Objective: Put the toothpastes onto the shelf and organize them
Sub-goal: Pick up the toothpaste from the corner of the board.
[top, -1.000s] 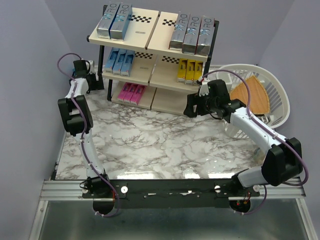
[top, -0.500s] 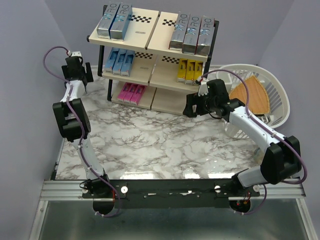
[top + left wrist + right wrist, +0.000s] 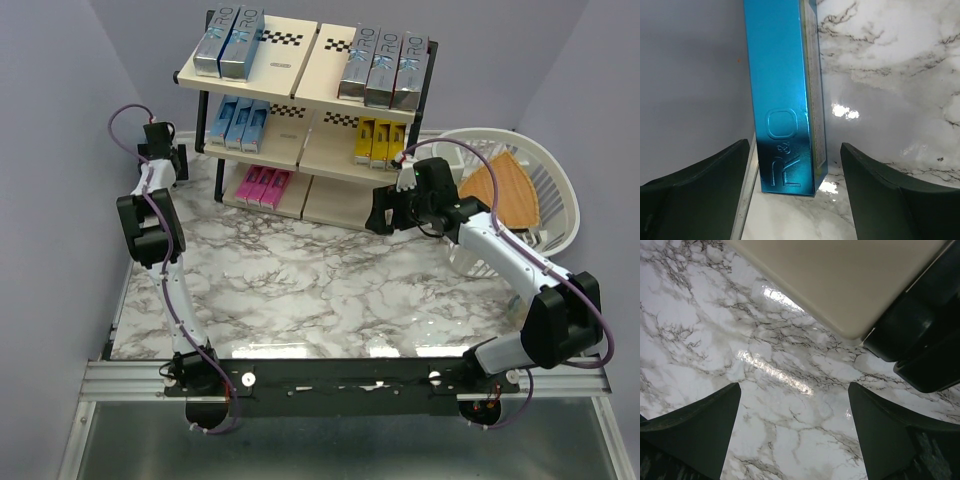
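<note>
Arms stand bolted at the near edge of the marbled surface (image 3: 300,290). The right hand (image 3: 792,385) hangs low over the marble just in front of the shelf (image 3: 300,70), at its lower right corner. Its fingers (image 3: 695,425) are spread wide with only bare surface between them, and a corner of the lowest board (image 3: 840,280) shows beyond them.

Farther back on the left, the left hand (image 3: 794,146) points down beside the wall. Its fingers (image 3: 880,190) are apart and straddle the near end of a shiny blue box (image 3: 782,90), which lies flat on the surface along the wall. There is a gap on each side of the box, so nothing is gripped.

On the shelf, three pink boxes (image 3: 262,186) sit on the bottom left. The middle tier has three light blue boxes (image 3: 240,122) on the left and three yellow boxes (image 3: 378,140) on the right. On top are two silver boxes (image 3: 228,42) on the left and three more on the right.

To the right of the shelf, a white basket (image 3: 555,215) holds a wooden wedge (image 3: 505,190).
</note>
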### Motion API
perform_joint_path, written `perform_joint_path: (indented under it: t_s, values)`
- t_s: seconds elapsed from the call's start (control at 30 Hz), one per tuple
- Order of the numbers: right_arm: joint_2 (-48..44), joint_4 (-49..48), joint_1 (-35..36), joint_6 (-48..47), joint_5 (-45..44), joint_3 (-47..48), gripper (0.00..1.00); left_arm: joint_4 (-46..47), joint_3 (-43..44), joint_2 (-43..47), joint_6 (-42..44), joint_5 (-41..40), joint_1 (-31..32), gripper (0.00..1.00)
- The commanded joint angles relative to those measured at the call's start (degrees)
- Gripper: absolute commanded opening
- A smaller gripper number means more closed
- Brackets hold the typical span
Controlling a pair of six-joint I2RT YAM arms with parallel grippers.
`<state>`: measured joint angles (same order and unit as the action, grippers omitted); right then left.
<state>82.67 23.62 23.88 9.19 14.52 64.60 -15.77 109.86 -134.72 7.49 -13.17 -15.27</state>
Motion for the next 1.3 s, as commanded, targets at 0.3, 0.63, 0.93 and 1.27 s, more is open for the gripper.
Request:
perform_joint_path:
  t_s: [0.3, 0.63, 0.93, 1.27]
  values:
    - [-1.55, -1.47, -0.06, 0.57, -1.95, -0.08, 0.96, 0.83, -0.7, -0.2, -0.63, 6.4, -0.38, 0.49]
    - [-4.54, -2.96, -0.06, -1.28, -2.13, -1.93, 0.96, 3.02, -9.65, 10.6, -1.86, 11.76, -0.38, 0.27]
    - [-6.56, -3.23, -0.06, -3.74, -0.73, -2.81, 0.96, 2.32, -18.0, 22.45, -3.27, 11.59, -0.38, 0.22]
    - [-6.56, -2.96, -0.06, -4.45, 1.82, -1.85, 0.96, -0.22, -21.8, 38.11, -3.71, 11.68, -0.29, 0.21]
